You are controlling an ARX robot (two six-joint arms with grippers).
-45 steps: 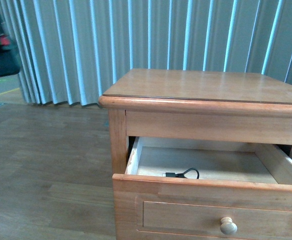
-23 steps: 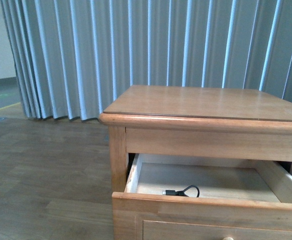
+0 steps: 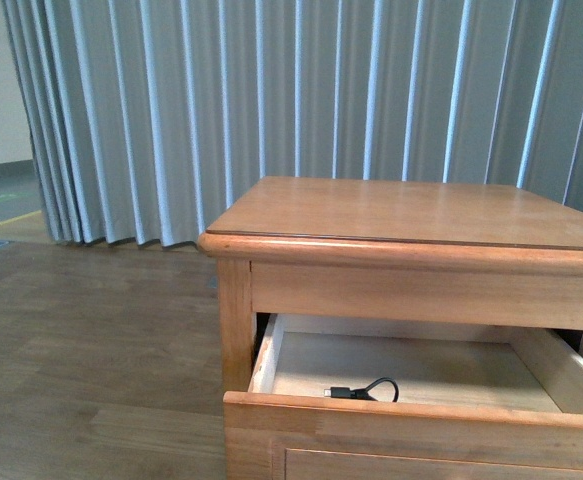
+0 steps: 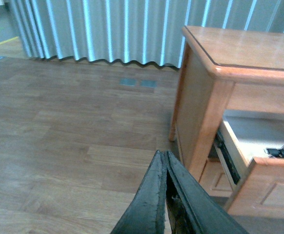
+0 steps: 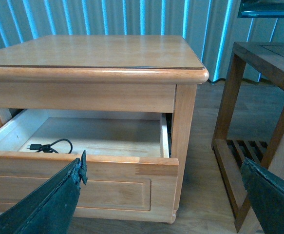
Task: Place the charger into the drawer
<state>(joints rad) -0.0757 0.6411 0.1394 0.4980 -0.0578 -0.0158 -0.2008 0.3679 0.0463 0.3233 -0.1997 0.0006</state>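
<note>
We see the charger (image 3: 361,389) lying inside the open drawer (image 3: 411,418) — only its black cable shows (near the front wall). Our left gripper (image 4: 162,155) is pinched closed on nothing — the right gripper (image 5: 163,168) is spread wide

Honey-wood table (image 3: 411,210) with rounded top edge — standing on brown plank floor (image 3: 91,340). Behind, pleated grey-blue curtain (image 3: 271,90) hanging to the floor. Close beside the table, darker wooden stand (image 5: 268,56) with slatted lower shelf.

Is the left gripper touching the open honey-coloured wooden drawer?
Apart. The left wrist view shows the shut left gripper over bare floor, clear of the honey-coloured wooden drawer.
</note>
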